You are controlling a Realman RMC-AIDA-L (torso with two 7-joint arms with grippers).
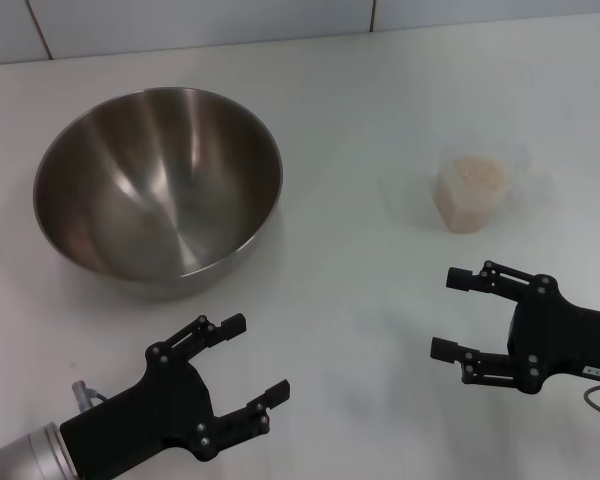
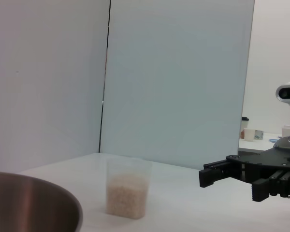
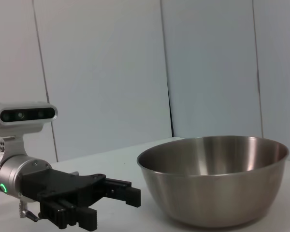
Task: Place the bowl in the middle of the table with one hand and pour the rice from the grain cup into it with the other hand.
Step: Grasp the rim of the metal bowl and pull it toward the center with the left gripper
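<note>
- Head view gives me the whole layout at once: the bowl [image 1: 158,177] sits on the white counter [image 1: 360,290] on my left side, and the grain cup [image 1: 470,192] stands well apart from it on my right side, upright, with the rice [image 1: 472,172] heaped inside.
- Same view: my left gripper [image 1: 255,360] hangs low and near, just short of the bowl's near wall, jaws spread wide and grasping nothing.
- My right gripper [image 1: 450,315] hovers near the cup's side of the counter, apart from the cup, jaws also released and empty.
- Left wrist view adds what the head cannot: the cup [image 2: 128,188] from the side, its clear tapered wall showing the rice [image 2: 127,195] filling the lower part and a bare band above it.
- That view also catches my right gripper [image 2: 227,186] side-on, its jaws parted; only a curved slice of the bowl's rim [image 2: 48,191] enters at one corner, the rest cut off.
- Right wrist view gives the bowl [image 3: 212,186] in full profile, resting flat on the counter, with my left gripper [image 3: 113,205] beside it and not touching; the cup does not appear there.
- Hard to make out: the cup's thin rim nearly vanishes against the white counter from above, and the bowl's inside floor is hidden in the side-on profile.
</note>
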